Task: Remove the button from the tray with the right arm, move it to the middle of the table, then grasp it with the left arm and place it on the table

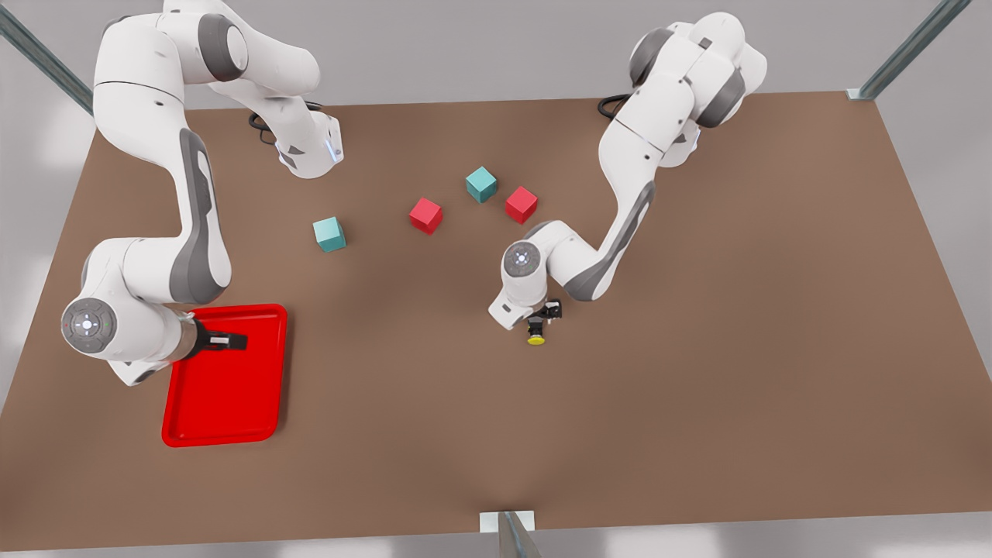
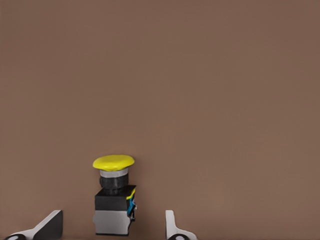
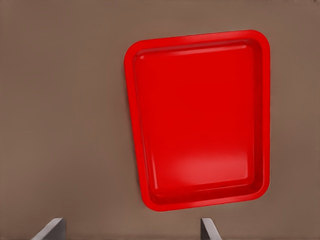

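Button: glossy yellow domed cap, black boxy base, between spread left gripper fingers, ungripped. Right gripper fingers spread, empty, over red tray.

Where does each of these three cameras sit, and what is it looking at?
Front view: high above the table, looking down on both white arms, the cubes, the tray and the button.
Left wrist view: on the left arm, facing the table; the button stands between the open left gripper fingers.
Right wrist view: on the right arm, above the tray; the open right gripper shows.
Shared: front and left wrist views show the button; front and right wrist views show the tray.
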Robot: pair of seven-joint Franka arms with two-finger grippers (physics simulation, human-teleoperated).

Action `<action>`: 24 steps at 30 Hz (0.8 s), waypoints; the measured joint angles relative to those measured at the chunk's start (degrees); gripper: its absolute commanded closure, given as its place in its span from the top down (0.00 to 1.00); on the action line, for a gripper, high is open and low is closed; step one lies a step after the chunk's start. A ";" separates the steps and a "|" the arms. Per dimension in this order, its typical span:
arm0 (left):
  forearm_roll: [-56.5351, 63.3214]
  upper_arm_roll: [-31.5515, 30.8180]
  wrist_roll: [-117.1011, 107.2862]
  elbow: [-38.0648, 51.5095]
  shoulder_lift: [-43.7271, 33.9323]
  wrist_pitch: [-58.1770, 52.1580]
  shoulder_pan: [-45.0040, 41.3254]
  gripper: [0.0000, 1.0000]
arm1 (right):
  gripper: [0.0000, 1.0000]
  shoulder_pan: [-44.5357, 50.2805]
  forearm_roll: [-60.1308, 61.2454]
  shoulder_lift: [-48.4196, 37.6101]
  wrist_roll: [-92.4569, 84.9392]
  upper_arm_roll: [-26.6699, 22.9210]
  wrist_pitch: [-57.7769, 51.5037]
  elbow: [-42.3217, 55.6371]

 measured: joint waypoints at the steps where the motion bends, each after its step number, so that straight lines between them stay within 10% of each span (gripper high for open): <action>1: 0.07 0.00 -0.64 0.01 0.34 0.17 0.16 1.00 | 1.00 0.00 0.00 -0.02 -0.24 -0.01 -0.03 0.00; 16: 2.48 -0.11 -6.42 0.48 4.27 2.45 1.22 1.00 | 1.00 0.04 -0.08 -0.23 -2.67 -0.12 -0.24 0.09; 24: 2.57 -0.35 -7.75 0.40 4.06 3.14 1.57 0.34 | 1.00 -0.38 -0.18 -0.04 -3.33 -0.11 0.08 0.01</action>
